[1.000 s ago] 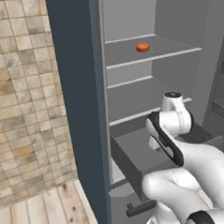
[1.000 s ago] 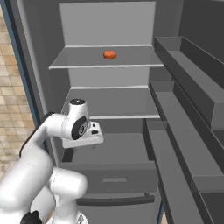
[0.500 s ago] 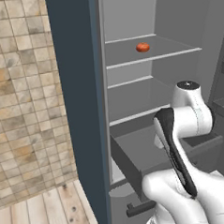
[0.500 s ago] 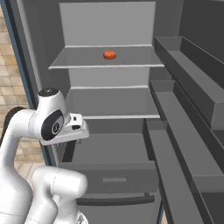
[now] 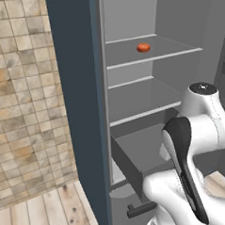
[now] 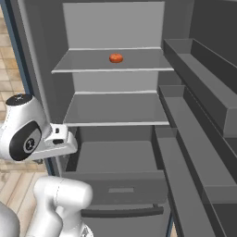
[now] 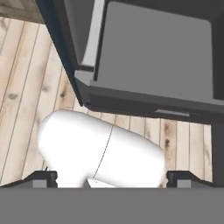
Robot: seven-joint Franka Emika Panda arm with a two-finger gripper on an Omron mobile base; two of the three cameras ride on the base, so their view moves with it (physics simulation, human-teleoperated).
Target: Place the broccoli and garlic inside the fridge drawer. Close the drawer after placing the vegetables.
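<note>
Claw [image 7: 112, 177] spread wide and empty in front of the pulled-out fridge drawer [image 6: 115, 159], whose front sits at twelve o'clock in the hand view, apparently clear of vegetables, broccoli and garlic unseen.

One open fridge drawer [image 6: 115, 159], two shelves [image 6: 113, 60], one orange-red item [image 6: 116, 58].

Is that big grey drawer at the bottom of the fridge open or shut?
Open. The fridge drawer is pulled out past the shelves, its bare grey floor visible from above.
</note>
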